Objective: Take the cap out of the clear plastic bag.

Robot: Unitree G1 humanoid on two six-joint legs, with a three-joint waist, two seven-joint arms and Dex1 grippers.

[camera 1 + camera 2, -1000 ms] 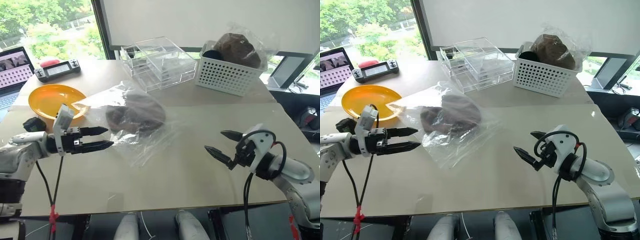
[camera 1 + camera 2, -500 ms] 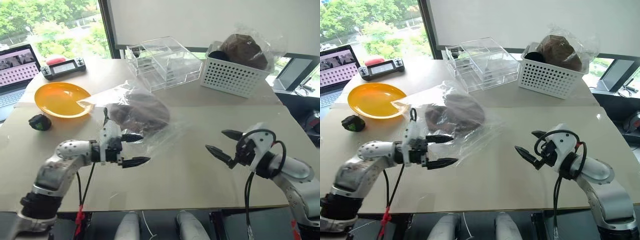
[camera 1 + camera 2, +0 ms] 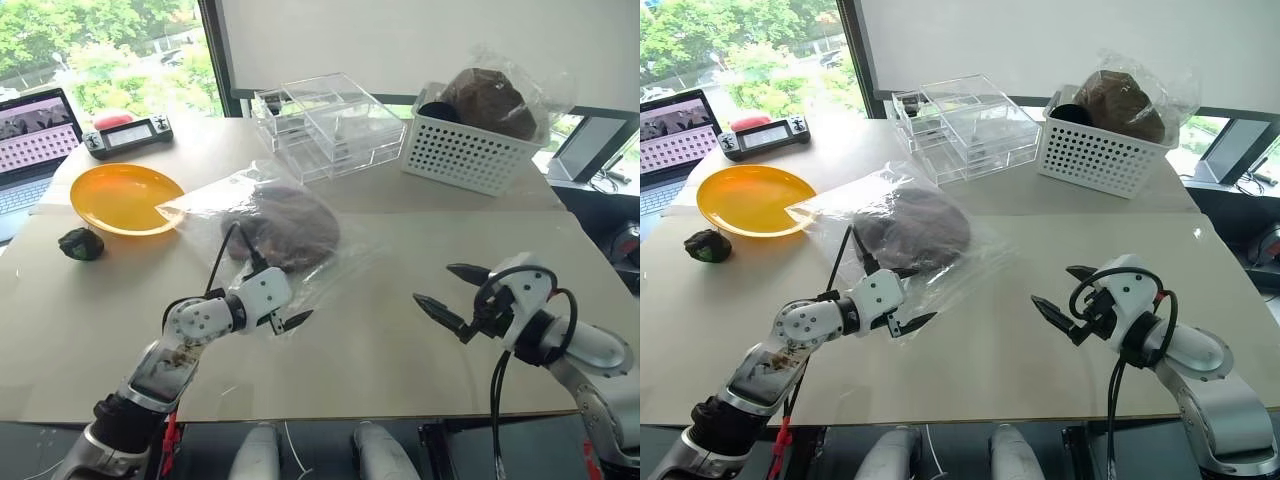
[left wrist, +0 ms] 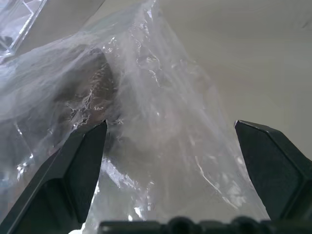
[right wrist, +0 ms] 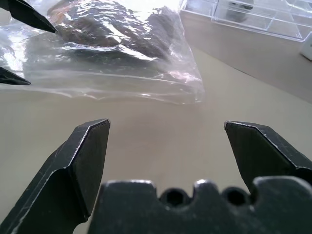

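Left gripper (image 3: 902, 300) wide open at bag's near edge | right gripper (image 3: 1058, 297) wide open, apart | clear plastic bag (image 3: 902, 243) lies flat, long side slanting toward plate | cap (image 3: 912, 230) inside

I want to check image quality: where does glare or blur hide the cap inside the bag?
Left wrist view: white glints on the bag veil the cap, and both look soft. Right wrist view: bright streaks cross the cap. Left eye view: the cap reads clearly through the plastic, with mild shine.
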